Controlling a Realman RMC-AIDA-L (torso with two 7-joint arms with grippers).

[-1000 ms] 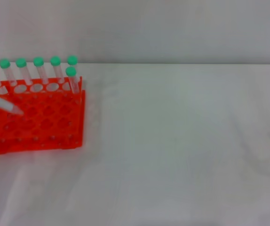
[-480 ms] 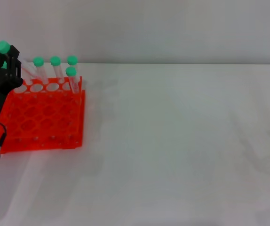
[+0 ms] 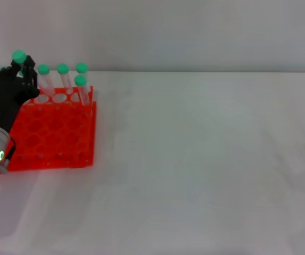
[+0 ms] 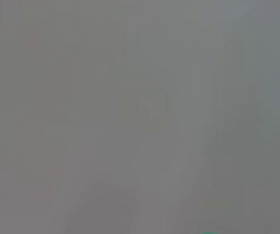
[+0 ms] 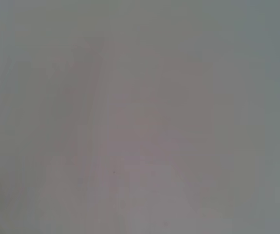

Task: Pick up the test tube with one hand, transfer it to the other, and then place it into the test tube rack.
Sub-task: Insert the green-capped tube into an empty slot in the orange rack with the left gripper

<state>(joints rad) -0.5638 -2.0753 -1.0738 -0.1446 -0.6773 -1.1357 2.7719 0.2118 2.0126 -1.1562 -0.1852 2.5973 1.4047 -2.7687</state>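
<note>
Left tool pinches test tube upright, green cap up, above test tube rack back row; white bench, pale wall behind.

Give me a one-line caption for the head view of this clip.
Left gripper holds a green-capped test tube upright over the back row of the orange test tube rack on a white table.

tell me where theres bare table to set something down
The white table is bare right of the test tube rack and in front of it. The crowded spot is the rack's back row, where the left gripper holds the test tube beside the other tubes.
</note>
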